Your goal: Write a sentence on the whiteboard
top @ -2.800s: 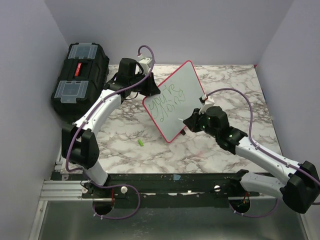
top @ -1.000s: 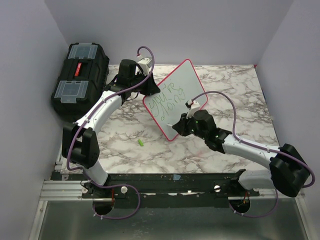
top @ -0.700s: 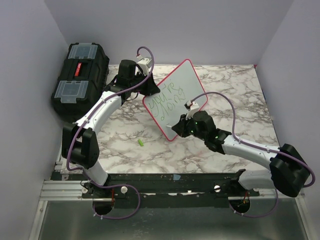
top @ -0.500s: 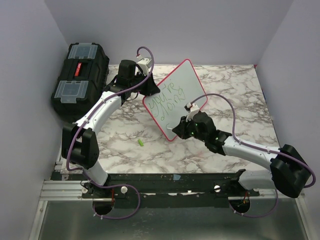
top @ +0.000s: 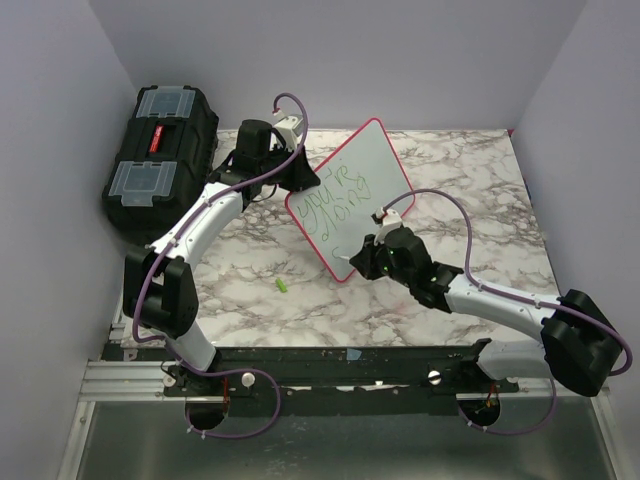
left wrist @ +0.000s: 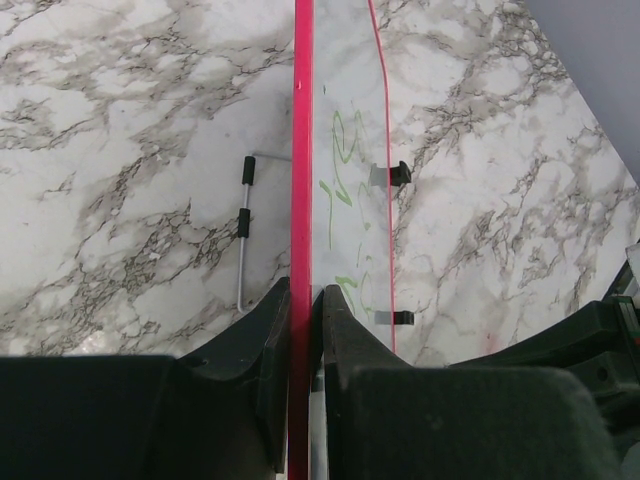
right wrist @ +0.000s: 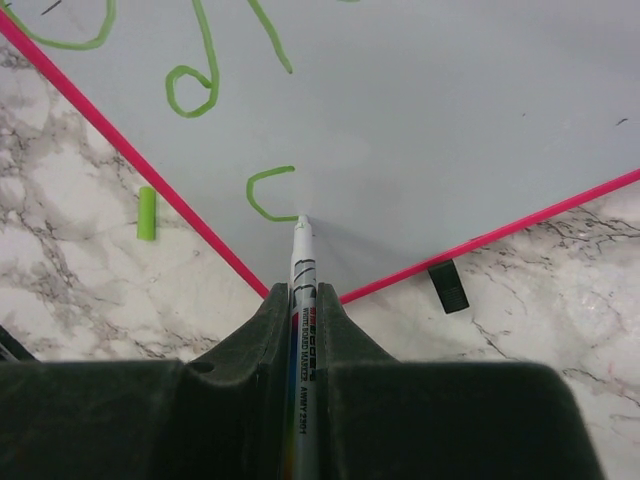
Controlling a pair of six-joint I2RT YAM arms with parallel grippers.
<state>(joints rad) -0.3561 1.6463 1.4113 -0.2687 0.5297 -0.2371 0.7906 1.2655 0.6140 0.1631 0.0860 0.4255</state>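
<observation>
From above, the whiteboard stands tilted on the marble table, its written face turned toward the right arm. The left arm meets the board at its far left edge. The right arm's jaws sit low, by the board's near corner. Two lines of the sentence show in green, and the third seems barely begun, so most of the last word is yet to write. A black toolbox sits well apart at the far left.

In the left wrist view, the board appears edge-on and the jaws are pinched narrowly on its red frame, one on each face. This grip is the brace. It should hold firm and not twist, since any yield would smear the letters.

In the right wrist view, the jaws are shut on a marker whose tip touches the board just at the end of a small green curve — probably the opening stroke of a letter. The frame's corner lies close below, and a green cap lies on the table just beside the frame. I judge that light, even pressure is best here, with small letters run along the lower edge toward the open white area — never over the rim.
</observation>
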